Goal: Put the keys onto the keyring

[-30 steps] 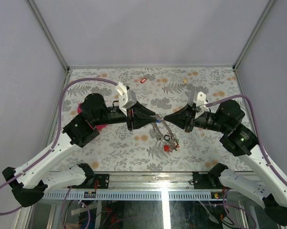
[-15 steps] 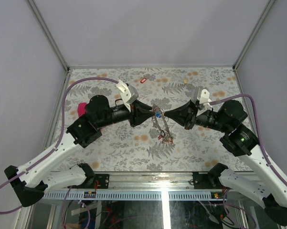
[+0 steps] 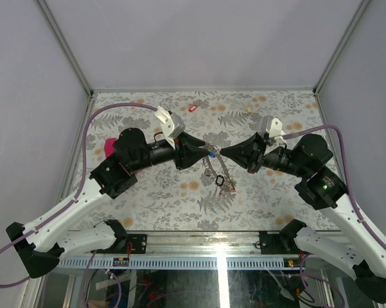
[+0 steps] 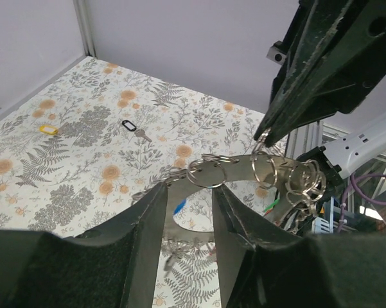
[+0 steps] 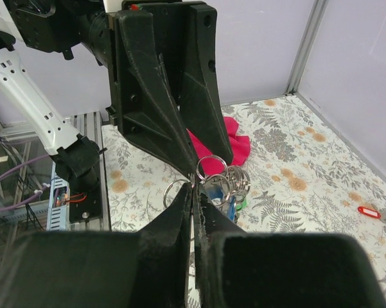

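Tightly together, right fingers point(image 5: 170, 247) on keyring point(image 4: 243, 168).

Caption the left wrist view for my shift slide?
Here the left tool straddles the keyring while the right tool pinches its far side; a black-tagged key lies loose on the table.

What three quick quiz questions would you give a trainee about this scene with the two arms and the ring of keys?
1. True or false: the right gripper is pinched shut on the large thin grey metal keyring.
2. Multiple choice: the loose plastic tag near the far edge of the floral table is A) red, B) blue, C) green.
3. Short answer: what soft thing lies beside the left arm?

Key: 1 true. 2 A. 3 the crumpled magenta cloth.
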Tool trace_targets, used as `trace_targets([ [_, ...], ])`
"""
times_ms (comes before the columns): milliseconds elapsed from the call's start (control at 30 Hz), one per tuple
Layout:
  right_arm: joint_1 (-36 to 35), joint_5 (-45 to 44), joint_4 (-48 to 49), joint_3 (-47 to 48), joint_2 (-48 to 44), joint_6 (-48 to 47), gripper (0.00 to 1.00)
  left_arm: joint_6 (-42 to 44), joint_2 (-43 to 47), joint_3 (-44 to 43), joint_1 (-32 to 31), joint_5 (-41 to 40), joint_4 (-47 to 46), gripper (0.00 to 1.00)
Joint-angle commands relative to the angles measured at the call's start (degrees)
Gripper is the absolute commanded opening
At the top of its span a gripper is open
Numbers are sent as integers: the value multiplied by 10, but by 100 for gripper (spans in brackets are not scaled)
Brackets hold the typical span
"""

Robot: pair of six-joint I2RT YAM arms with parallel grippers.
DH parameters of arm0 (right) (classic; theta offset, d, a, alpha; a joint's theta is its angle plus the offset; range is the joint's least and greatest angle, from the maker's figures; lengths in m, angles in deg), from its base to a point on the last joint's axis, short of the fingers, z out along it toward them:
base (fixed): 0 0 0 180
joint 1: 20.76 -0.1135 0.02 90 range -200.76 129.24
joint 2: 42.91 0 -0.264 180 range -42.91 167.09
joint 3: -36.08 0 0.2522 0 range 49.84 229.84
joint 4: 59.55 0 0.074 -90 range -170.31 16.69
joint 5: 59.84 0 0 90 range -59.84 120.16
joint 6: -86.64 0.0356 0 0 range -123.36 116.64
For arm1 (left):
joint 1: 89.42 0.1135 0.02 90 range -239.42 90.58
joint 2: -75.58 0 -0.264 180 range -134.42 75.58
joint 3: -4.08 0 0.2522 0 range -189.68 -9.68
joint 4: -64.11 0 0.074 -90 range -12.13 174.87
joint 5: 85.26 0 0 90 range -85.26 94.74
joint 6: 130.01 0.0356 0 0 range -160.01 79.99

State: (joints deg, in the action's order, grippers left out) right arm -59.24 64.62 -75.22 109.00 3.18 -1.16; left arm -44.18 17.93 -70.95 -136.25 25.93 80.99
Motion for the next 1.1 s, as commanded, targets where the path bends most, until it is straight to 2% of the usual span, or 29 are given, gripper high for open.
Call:
trace_targets([
  [0, -2, -14, 68, 8, 1, 8, 0, 4, 5, 3, -2, 29, -43, 36],
  [433, -2, -21, 80, 9, 13, 17, 0, 7, 2, 3, -3, 14, -45, 41],
  [1067, -2, -26, 80, 2, 18, 16, 0, 14, -11, -27, -14, 14, -48, 42],
])
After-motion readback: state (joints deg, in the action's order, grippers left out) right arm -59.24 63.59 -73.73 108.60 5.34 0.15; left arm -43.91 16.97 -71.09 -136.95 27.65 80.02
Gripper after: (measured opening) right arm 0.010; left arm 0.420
